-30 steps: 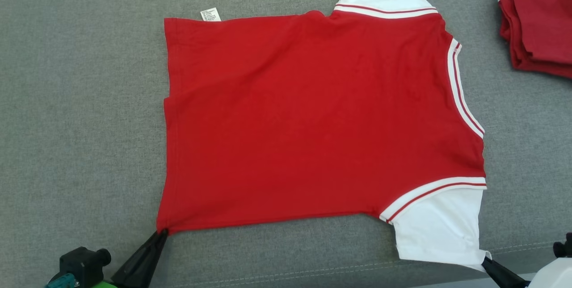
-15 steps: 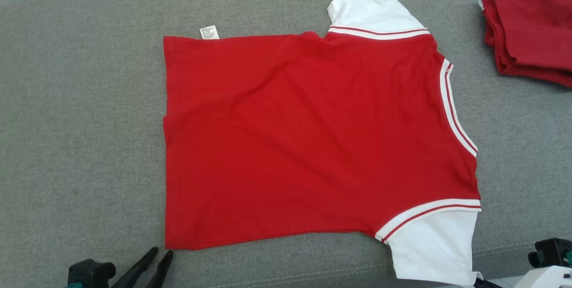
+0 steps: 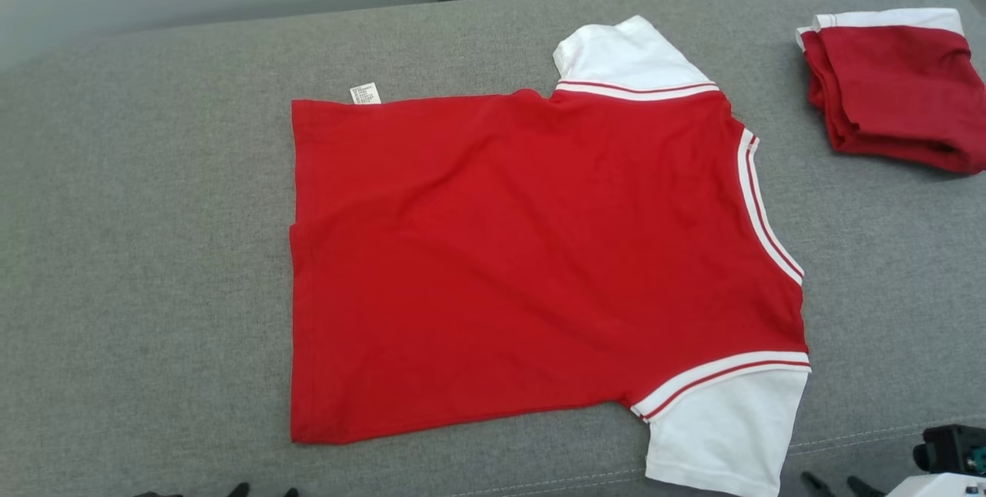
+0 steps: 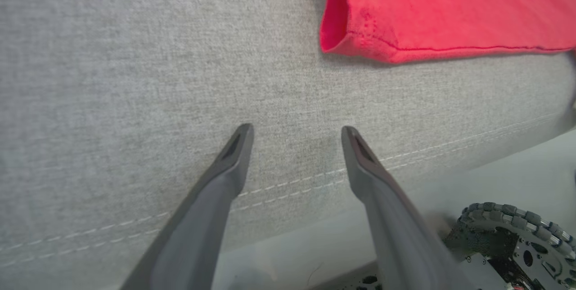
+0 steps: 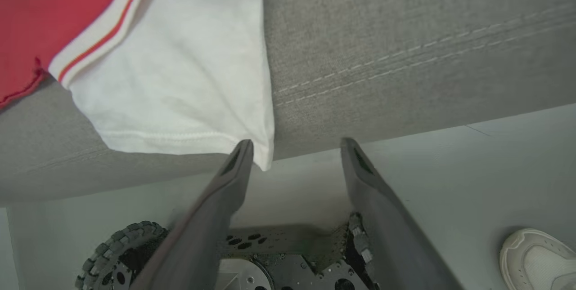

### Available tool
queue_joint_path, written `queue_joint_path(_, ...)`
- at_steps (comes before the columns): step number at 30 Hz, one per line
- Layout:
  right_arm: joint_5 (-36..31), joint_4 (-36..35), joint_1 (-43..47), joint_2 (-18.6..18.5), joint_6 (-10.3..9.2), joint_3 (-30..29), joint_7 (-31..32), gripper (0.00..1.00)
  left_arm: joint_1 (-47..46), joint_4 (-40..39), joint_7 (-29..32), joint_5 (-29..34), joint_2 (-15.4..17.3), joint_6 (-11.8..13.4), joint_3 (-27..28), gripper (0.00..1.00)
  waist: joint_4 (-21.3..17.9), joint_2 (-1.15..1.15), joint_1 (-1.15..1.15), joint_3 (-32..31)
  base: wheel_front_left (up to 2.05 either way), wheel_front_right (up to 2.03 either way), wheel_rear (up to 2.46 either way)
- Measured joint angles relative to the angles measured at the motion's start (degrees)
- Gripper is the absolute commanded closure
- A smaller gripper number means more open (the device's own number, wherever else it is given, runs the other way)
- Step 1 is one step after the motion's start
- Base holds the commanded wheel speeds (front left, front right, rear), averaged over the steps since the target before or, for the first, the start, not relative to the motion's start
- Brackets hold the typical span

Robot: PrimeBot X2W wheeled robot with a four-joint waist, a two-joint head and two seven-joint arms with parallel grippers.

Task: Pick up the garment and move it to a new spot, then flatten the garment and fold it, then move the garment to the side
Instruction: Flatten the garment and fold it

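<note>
The garment (image 3: 531,250), a red shirt with white sleeves, lies spread flat on the grey cushion (image 3: 154,250), collar to the right. My left gripper (image 4: 297,131) stands open over bare cushion, a short way from the shirt's red hem corner (image 4: 360,38). Its fingertips peek in at the bottom edge of the head view (image 3: 266,491). My right gripper (image 5: 297,145) is open too, beside the cushion's front edge. The near white sleeve (image 5: 180,92) hangs its corner just by the left finger, apart from it. The right gripper's tips (image 3: 830,479) sit just to the right of that sleeve.
A folded stack of red and white garments (image 3: 893,88) rests at the cushion's far right. The cushion's front seam (image 5: 405,65) runs close to both grippers, with pale floor below. A person's white shoe (image 5: 535,254) and my base wheel (image 4: 513,231) are on that floor.
Both grippers opened, let go of the hem corner and sleeve corner, and drew back toward me. The head camera tilted up, so the shirt sits lower in the picture.
</note>
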Motion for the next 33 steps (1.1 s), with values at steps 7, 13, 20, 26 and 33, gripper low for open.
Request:
queue_joint_path(7, -7.71, -3.28, -1.18, -0.57, -1.43, -1.91, -9.57, 0.00, 0.49, -1.16, -2.59, 0.77, 0.04, 3.52, 4.00, 0.00, -0.08, 0.00, 0.00, -3.06, 0.00, 0.00, 0.00)
queue_joint_path(13, -14.17, -6.67, -3.66, -1.24, -1.88, -1.03, -16.28, 0.00, 0.45, -4.92, -3.71, 2.83, -0.13, 4.82, 5.72, 0.00, -0.06, 0.00, 0.00, -5.52, 0.00, 0.00, 0.00)
queue_joint_path(20, -19.72, -10.11, -3.73, -0.78, -2.97, -0.24, -23.30, 0.00, 0.56, -10.54, -4.10, 5.47, -0.35, 6.94, 8.20, 0.00, 0.40, 0.00, 0.00, -9.10, 0.00, 0.00, 0.00)
queue_joint_path(26, -21.89, -10.72, -1.44, -0.62, -3.96, -0.13, -25.44, 0.00, 2.71, -14.15, -4.10, 7.08, -0.86, 7.76, 10.32, 0.00, 0.96, 0.00, 0.00, -9.42, 0.00, 0.00, 0.00)
queue_joint_path(33, -23.83, -9.55, -1.75, 0.29, -4.81, -0.60, -30.18, 0.00, 2.74, -17.72, -4.10, 8.54, -1.89, 8.23, 13.36, 0.00, 0.67, 0.00, 0.00, -7.99, 0.00, 0.00, 0.00)
